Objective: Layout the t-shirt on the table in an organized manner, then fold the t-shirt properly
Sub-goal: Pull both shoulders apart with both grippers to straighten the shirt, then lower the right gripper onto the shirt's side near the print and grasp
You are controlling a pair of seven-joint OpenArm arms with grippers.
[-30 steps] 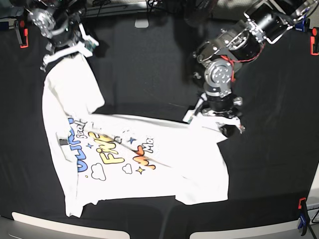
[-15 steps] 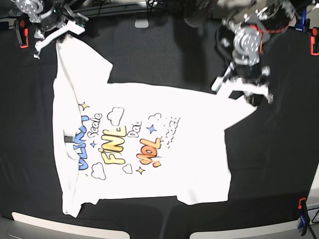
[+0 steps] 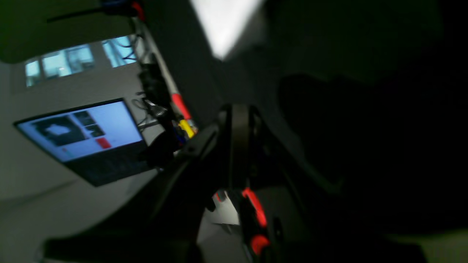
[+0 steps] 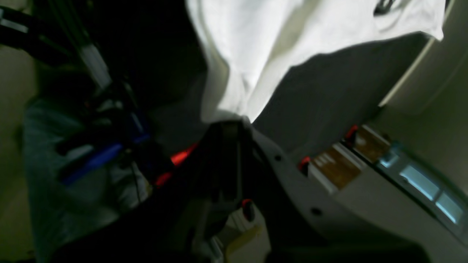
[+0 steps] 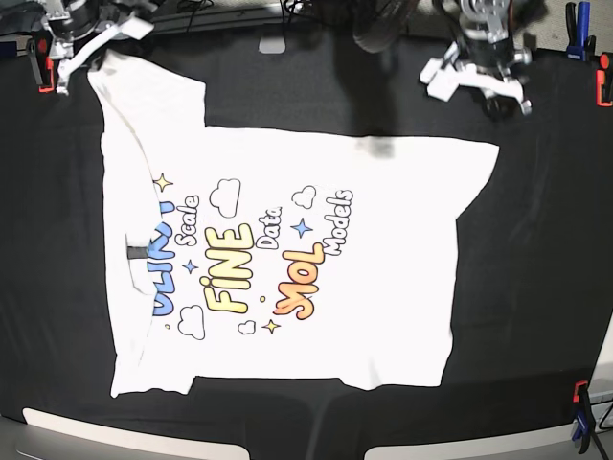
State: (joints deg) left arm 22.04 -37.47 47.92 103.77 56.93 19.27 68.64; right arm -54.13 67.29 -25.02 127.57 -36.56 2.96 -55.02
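Note:
The white t-shirt (image 5: 287, 259) lies spread flat on the black table (image 5: 536, 287), print up, with its collar toward the left of the base view. My right gripper (image 5: 88, 43) is at the far left corner and shut on the shirt's sleeve edge. In the right wrist view the white fabric (image 4: 256, 44) runs straight into the closed fingertips of the right gripper (image 4: 228, 124). My left gripper (image 5: 476, 81) hangs at the far right, beyond the shirt's corner (image 5: 490, 149), shut and holding nothing. The left wrist view shows the left gripper (image 3: 237, 117) closed, with only a distant tip of the shirt (image 3: 225, 25).
Orange clips (image 5: 43, 67) (image 5: 603, 88) (image 5: 579, 393) and a blue clip (image 5: 573, 38) sit at the table's edges. A small white object (image 5: 273, 45) lies at the far edge. A laptop screen (image 3: 80, 131) shows beyond the table in the left wrist view.
Both arms have moved toward the far edge, pulling the shirt out flat with the print mostly showing. The shirt's right corner has come out of the left gripper and lies on the table.

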